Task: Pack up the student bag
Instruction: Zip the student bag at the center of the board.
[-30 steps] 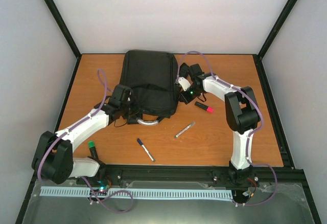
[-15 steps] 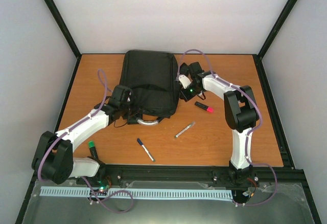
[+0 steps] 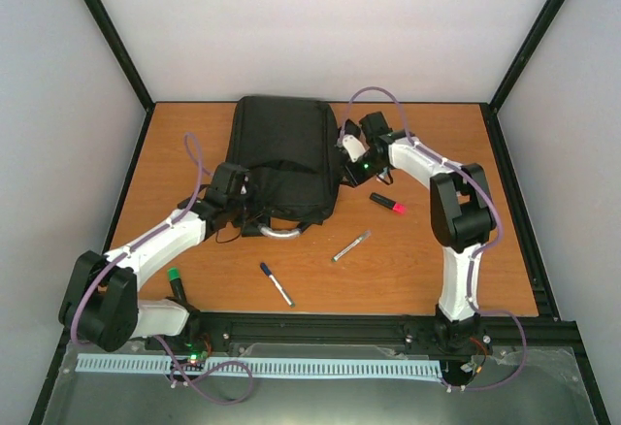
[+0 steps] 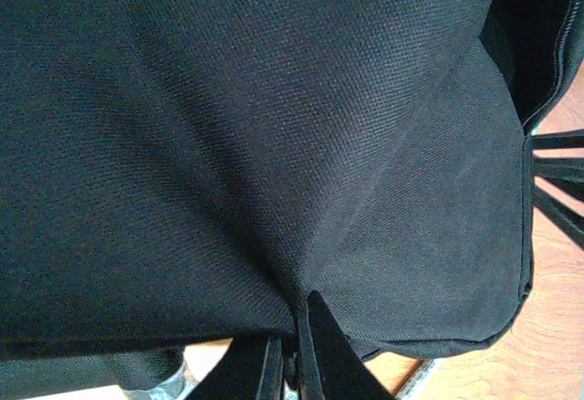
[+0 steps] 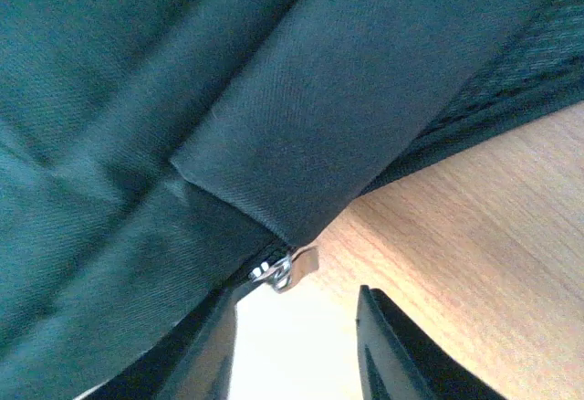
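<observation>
The student bag [image 3: 281, 153] is a large black backpack lying flat at the back middle of the table, its grey curved handle [image 3: 277, 232] toward me. My left gripper [image 3: 240, 189] is at the bag's near left corner. In the left wrist view its fingers [image 4: 321, 345] are shut on a pinched fold of the black fabric [image 4: 274, 144]. My right gripper [image 3: 342, 149] is at the bag's right edge and stands open. In the right wrist view a small metal zipper pull [image 5: 290, 268] hangs free just above the gap between the fingers of the right gripper [image 5: 297, 307].
On the wooden table [image 3: 437, 144] lie a black marker with a pink cap [image 3: 386, 203] right of the bag, a silver pen [image 3: 351, 245], a blue-capped pen [image 3: 276, 283] in the near middle, and a green-capped marker [image 3: 175, 282] by the left arm's base.
The right gripper has opened and let go at the zipper, shifting slightly toward the back along the bag's right edge. The left gripper has kept its hold and place.
</observation>
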You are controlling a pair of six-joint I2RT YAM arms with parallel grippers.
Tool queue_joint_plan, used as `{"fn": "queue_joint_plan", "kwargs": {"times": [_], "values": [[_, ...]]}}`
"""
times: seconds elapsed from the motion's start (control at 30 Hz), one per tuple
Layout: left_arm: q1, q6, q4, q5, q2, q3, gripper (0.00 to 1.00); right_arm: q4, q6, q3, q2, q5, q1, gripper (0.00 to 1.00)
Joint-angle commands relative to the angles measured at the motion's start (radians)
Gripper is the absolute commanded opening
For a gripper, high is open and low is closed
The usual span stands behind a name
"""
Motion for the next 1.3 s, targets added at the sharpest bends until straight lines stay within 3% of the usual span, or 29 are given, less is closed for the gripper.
{"fn": "queue_joint_plan", "kwargs": {"times": [0.0, 0.03, 0.07, 0.1, 0.13, 0.3, 0.43, 0.6, 0.8, 1.1, 1.13, 1.17, 1.27], "values": [[0.002, -0.008, 0.020, 0.015, -0.032, -0.002, 0.01, -0.017, -0.022, -0.005, -0.171, -0.091, -0.013, 0.45], [0.002, -0.009, 0.025, 0.018, -0.032, -0.002, 0.01, -0.033, -0.030, -0.005, -0.193, -0.121, -0.014, 0.50], [0.002, -0.010, 0.026, 0.020, -0.030, -0.003, 0.01, -0.061, -0.037, -0.001, -0.219, -0.140, -0.013, 0.67], [0.002, -0.009, 0.028, 0.020, -0.029, -0.002, 0.01, -0.076, -0.039, 0.000, -0.239, -0.147, -0.013, 0.96], [0.002, -0.010, 0.029, 0.022, -0.027, -0.002, 0.01, -0.079, -0.036, -0.007, -0.261, -0.144, -0.013, 0.99], [0.001, -0.023, 0.037, 0.021, -0.025, -0.020, 0.01, -0.045, 0.040, -0.068, -0.378, 0.020, -0.013, 1.00], [0.000, -0.046, 0.062, 0.025, -0.028, -0.052, 0.01, -0.103, 0.015, -0.031, -0.377, 0.065, -0.014, 1.00], [-0.003, -0.081, 0.108, 0.016, -0.028, -0.092, 0.01, 0.033, 0.012, -0.152, -0.481, 0.058, -0.046, 1.00], [-0.050, -0.086, 0.127, 0.001, -0.024, -0.105, 0.01, 0.025, 0.009, -0.191, -0.531, -0.207, -0.155, 1.00], [-0.238, -0.134, 0.162, -0.063, 0.102, -0.042, 0.01, 0.046, 0.006, -0.239, -0.590, -0.208, -0.168, 1.00], [-0.252, -0.138, 0.164, -0.065, 0.110, -0.034, 0.04, 0.029, -0.007, -0.233, -0.595, -0.216, -0.168, 1.00], [-0.264, -0.139, 0.164, -0.062, 0.112, -0.026, 0.14, -0.001, -0.023, -0.215, -0.589, -0.223, -0.168, 1.00], [-0.287, -0.112, 0.123, -0.057, 0.093, -0.001, 0.57, -0.096, -0.076, -0.175, -0.565, -0.225, -0.169, 1.00]]}}
